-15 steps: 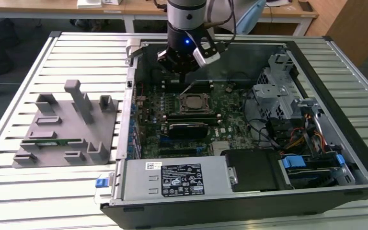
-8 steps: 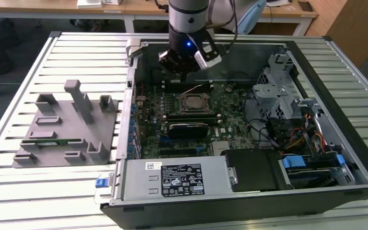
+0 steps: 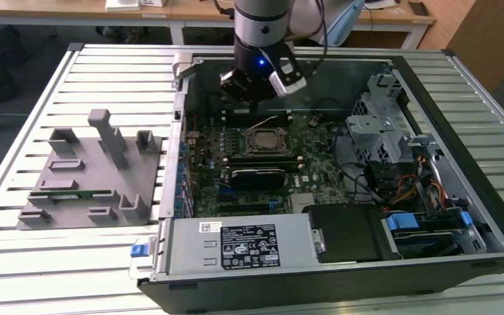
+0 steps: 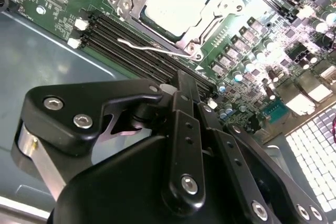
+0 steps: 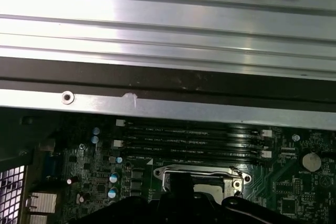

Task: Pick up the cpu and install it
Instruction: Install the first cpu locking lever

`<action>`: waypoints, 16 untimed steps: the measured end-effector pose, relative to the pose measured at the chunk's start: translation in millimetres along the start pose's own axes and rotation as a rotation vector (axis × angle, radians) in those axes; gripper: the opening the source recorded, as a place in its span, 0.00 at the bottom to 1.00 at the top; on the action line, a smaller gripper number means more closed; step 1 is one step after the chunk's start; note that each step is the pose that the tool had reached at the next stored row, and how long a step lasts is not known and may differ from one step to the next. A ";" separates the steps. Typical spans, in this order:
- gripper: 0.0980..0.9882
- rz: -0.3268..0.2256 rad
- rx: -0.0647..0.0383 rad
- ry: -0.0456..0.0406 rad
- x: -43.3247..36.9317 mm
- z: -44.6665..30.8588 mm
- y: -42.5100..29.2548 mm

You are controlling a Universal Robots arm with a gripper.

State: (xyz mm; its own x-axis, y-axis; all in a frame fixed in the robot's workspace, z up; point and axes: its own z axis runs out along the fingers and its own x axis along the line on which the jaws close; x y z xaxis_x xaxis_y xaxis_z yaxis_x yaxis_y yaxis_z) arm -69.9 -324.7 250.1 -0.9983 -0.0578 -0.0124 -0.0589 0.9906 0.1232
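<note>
- Exterior view shows us the arm reaching down into an open computer case (image 3: 322, 289), which lies on the slatted bench (image 3: 24, 256).
- The hand (image 3: 254, 90) hangs above the green motherboard (image 3: 317, 154), near the far wall of the case.
- The hand is shut. The cpu is not in its hold.
- In the second wrist view, the cpu (image 4: 176, 1) lies flat inside the metal socket frame (image 4: 223, 1), with its silvery-white top facing up. It is apart from the black body of the hand.
- A thin wire lever (image 4: 149, 48) runs along one side of the socket, between the frame and the black memory slots (image 4: 121, 35).
- In the first wrist view, we see the socket (image 5: 231, 179) partly covered by the dark body of the hand, and the memory slots (image 5: 189, 140) lie just beside it.
- In the exterior view, the cpu (image 3: 265, 140) sits in the middle of the motherboard, nearer to us than the hand.
- On the exterior view's left, a grey fixture plate (image 3: 86, 177) rests on the bench, just beside the case wall.
- A long green memory stick (image 3: 77, 193) lies on this plate.
</note>
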 end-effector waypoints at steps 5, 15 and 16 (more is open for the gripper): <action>0.01 0.000 0.000 0.0001 -1.6 1.9 -0.3; 0.01 0.000 0.000 0.0002 -9.5 5.3 -1.2; 0.01 0.000 0.000 0.0002 -10.0 5.6 -1.2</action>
State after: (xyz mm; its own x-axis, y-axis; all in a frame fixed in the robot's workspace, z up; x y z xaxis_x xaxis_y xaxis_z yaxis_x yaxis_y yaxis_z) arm -59.9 -324.6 244.5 -0.9982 -0.0582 -0.0123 -0.0592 0.9906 0.1231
